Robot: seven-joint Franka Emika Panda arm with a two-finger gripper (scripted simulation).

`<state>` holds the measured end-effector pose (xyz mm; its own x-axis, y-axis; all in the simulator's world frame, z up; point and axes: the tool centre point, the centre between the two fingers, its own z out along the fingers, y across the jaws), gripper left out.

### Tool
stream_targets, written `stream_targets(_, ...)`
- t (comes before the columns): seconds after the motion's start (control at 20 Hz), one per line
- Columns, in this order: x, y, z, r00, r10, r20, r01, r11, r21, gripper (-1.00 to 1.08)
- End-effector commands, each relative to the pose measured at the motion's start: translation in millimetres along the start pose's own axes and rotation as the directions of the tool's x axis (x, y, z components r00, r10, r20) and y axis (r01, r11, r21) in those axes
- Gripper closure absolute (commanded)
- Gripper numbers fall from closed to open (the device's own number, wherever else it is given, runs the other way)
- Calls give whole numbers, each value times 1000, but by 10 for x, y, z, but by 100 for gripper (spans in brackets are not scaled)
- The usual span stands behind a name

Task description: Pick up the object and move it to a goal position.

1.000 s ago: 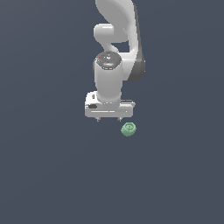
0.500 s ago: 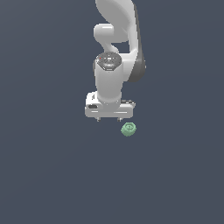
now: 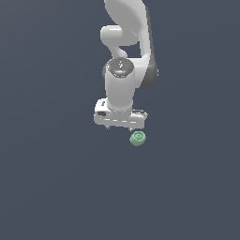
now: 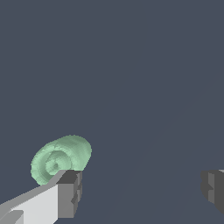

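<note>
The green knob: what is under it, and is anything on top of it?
Under the green knob only the plain dark floor shows. Nothing sits on it. In the wrist view one finger of the open gripper covers its edge, so contact is unclear.

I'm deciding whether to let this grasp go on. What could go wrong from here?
The green knob sits beside one fingertip, not centred between the open jaws, so closing now would likely miss it. Descending could bring that fingertip down on it and nudge it. In the exterior view it lies off the gripper's end.
</note>
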<state>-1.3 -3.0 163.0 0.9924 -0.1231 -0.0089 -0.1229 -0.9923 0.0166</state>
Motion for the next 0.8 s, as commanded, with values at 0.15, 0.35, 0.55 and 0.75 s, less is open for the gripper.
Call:
stream_targets(0.15, -20, -96, 54, 994, 107, 1, -107, 994, 4, -92)
stream_targets(0.35, -38, -180, 101, 979, 203, 2, -203, 979, 6, -92)
stream_targets(0.55, -58, -264, 148, 954, 299, 4, -299, 954, 9, -92)
stream_targets(0.75, -79, -345, 194, 920, 391, 6, -391, 920, 10, -92)
